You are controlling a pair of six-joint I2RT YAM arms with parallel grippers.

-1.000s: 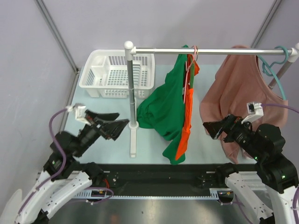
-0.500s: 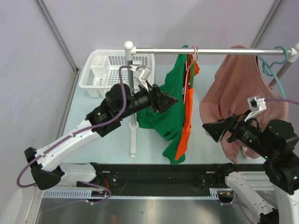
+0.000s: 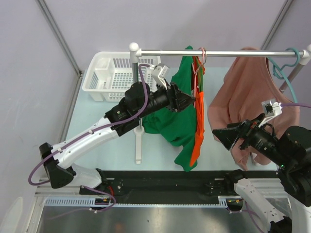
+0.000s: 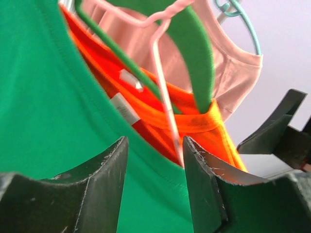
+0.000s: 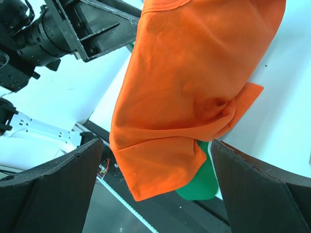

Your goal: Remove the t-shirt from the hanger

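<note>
A green t-shirt [image 3: 177, 114] and an orange t-shirt [image 3: 197, 124] hang together from a pink hanger [image 3: 200, 57] on the silver rail [image 3: 214, 53]. My left gripper [image 3: 188, 102] is raised to the green shirt's collar, jaws open around the green fabric [image 4: 58, 121], with the pink hanger wire [image 4: 165, 97] just beyond. My right gripper [image 3: 219, 134] is open and empty, right of the orange shirt, whose lower hem [image 5: 180, 121] fills the right wrist view.
A pink t-shirt [image 3: 248, 102] hangs on a teal hanger [image 3: 286, 68] at the rail's right end. A white basket [image 3: 121, 77] stands at the back left. The rail's white upright post [image 3: 137, 111] stands just left of the green shirt.
My left arm has swung up from low on the left and reached right to the green shirt's collar. The shirts have shifted slightly right. My right gripper has risen a little.
</note>
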